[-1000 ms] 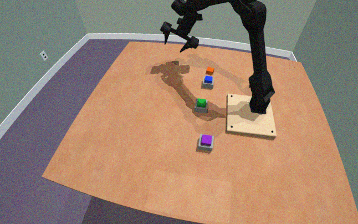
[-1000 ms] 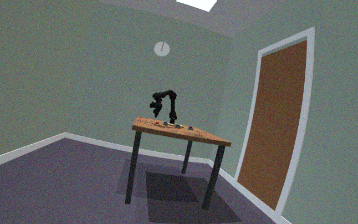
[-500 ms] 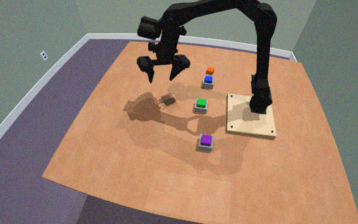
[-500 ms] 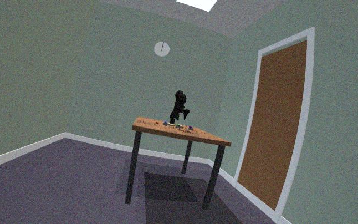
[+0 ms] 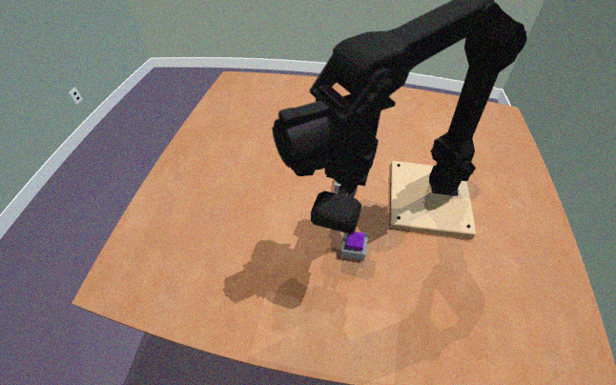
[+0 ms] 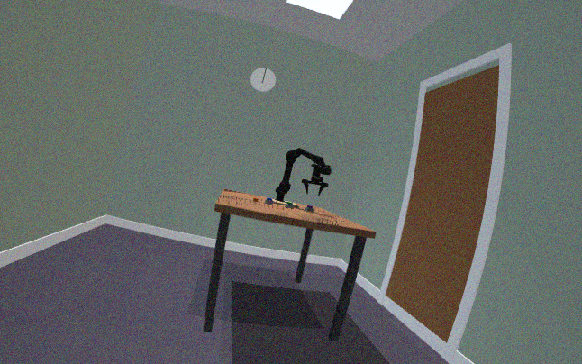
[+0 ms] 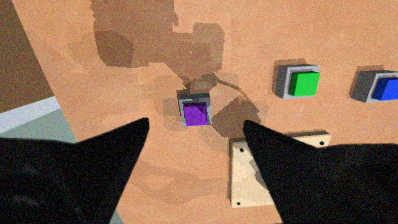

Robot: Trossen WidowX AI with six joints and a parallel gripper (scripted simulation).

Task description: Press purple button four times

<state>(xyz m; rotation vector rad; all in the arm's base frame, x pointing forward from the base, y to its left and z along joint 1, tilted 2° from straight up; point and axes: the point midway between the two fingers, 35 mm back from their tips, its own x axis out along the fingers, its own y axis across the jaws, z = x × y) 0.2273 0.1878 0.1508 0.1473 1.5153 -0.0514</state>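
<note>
The purple button (image 5: 355, 241) (image 6: 310, 207) (image 7: 195, 114) sits in a grey housing on the table, its cap standing up. My gripper (image 6: 313, 194) (image 7: 197, 123) is open and empty, pointing down. It hangs above the table, with a gap between the fingertips and the button in the exterior view. In the wrist view the button shows between the two fingertips, slightly above the line joining them. In the top view the gripper body is just behind the button and its fingertips are hidden.
A green button (image 6: 288, 204) (image 7: 306, 84) and a blue button (image 6: 268, 200) (image 7: 387, 89) stand in a row off to one side of the purple one. An orange block (image 6: 255, 199) lies beyond the blue button. The arm stands on a pale base plate (image 5: 454, 225) (image 7: 245, 185).
</note>
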